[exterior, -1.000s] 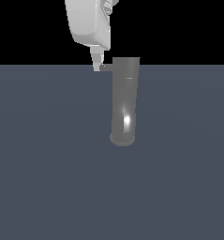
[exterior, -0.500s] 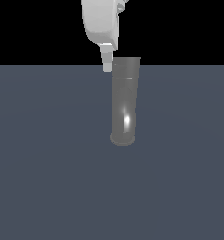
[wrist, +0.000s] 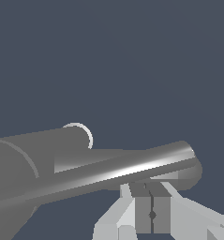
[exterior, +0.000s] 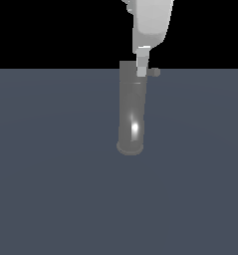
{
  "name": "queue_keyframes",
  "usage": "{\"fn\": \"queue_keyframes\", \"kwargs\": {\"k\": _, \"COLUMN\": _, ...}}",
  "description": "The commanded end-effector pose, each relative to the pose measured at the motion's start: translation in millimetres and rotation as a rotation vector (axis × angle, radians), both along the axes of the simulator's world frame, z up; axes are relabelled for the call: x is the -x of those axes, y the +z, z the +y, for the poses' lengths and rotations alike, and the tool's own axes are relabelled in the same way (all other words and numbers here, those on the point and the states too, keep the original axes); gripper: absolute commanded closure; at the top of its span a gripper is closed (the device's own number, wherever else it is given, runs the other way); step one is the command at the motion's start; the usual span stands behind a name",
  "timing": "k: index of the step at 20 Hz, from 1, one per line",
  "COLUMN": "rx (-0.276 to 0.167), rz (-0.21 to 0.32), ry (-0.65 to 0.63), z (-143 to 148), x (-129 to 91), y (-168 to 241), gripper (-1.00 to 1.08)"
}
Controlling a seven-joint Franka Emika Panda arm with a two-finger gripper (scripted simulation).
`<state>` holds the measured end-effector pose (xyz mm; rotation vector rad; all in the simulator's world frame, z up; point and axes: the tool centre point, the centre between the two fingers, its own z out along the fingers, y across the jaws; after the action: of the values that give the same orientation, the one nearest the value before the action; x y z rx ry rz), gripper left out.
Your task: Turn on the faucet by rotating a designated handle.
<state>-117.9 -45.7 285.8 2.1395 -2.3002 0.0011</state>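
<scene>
At the faucet's (exterior: 132,107) top, the gripper (exterior: 142,69) hung with jaws pressed together, gripping nothing, just beside the handle (exterior: 154,72) projecting toward the exterior view's right. The approach looked finished; next should come the rest of the sideways push already rotating it.

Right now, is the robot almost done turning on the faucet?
Not yet, it looks like. Done: the hand is at the top of the faucet. In hand: its fingers look shut and sit right beside the handle; actual contact is hard to confirm. Left: the rest of the turning, already well under way. No water shows.
</scene>
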Motion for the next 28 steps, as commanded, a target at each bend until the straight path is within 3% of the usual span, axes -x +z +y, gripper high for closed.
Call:
{"fn": "queue_keyframes", "kwargs": {"k": 1, "rx": -0.001, "rz": 0.0, "ry": -0.026, "z": -27.2, "x": 2.2, "y": 0.1, "gripper": 1.08}}
{"fn": "queue_keyframes", "kwargs": {"k": 5, "rx": -0.001, "rz": 0.0, "ry": -0.028, "z": -50.3, "x": 3.1, "y": 0.1, "gripper": 1.08}}
{"fn": "queue_keyframes", "kwargs": {"k": 6, "rx": -0.001, "rz": 0.0, "ry": -0.028, "z": -50.3, "x": 3.1, "y": 0.1, "gripper": 1.08}}
{"fn": "queue_keyframes", "kwargs": {"k": 7, "rx": 0.0, "rz": -0.001, "ry": 0.002, "z": -30.9, "x": 0.6, "y": 0.0, "gripper": 1.08}}
{"fn": "queue_keyframes", "kwargs": {"k": 28, "rx": 0.0, "rz": 0.0, "ry": -0.014, "z": -83.4, "x": -41.2, "y": 0.1, "gripper": 1.08}}
